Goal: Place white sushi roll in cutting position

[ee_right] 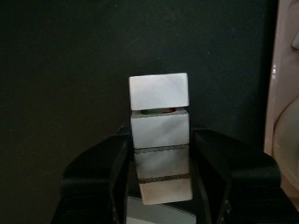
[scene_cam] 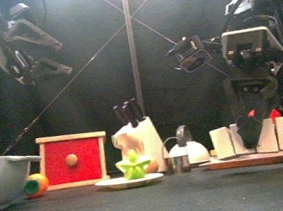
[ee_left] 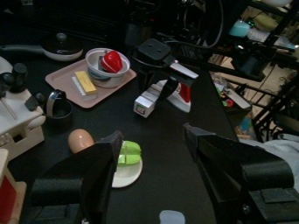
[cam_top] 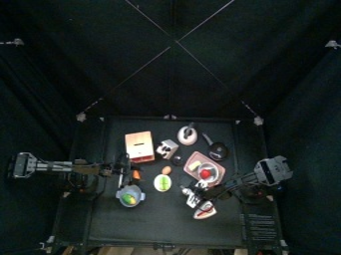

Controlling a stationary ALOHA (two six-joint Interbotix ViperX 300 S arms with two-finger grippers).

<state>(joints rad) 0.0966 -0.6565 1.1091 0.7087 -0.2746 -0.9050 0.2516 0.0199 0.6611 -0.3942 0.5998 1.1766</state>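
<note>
While the right arm reaches down over the right near part of the tabletop [scene_cam: 146,203], its end effector [ee_right: 163,147] stands with jaws set wide to either side of the white sushi roll [ee_right: 160,105].
- White sushi roll: a short row of pale segments. Its near end lies between the right jaws and its far end juts past their tips. It sits on the right side, just near of the pink tray [ee_left: 52,87]. The jaws lie close along its flanks, but it cannot be told whether they press it or stand released.
- Red-and-white wedge [ee_left: 184,96]: just beside the roll.
- Left end effector [ee_left: 152,140]: raised over the left near area, jaws spread wide and empty.
- Pink tray: holds a bowl [ee_left: 98,59] with a red item inside and a small yellow piece [ee_left: 83,82].
- White plate [scene_cam: 113,183]: centre near, carrying a green toy food [scene_cam: 134,165].
- Knife block [scene_cam: 142,143]: white, with black handles standing up, behind the plate.
- Red-fronted box [scene_cam: 74,159]: with a round knob, left of the knife block.
- Grey bowl [scene_cam: 0,178]: at the far left edge in the front view.
- Small kettle [scene_cam: 180,158]: right of the plate.
</note>
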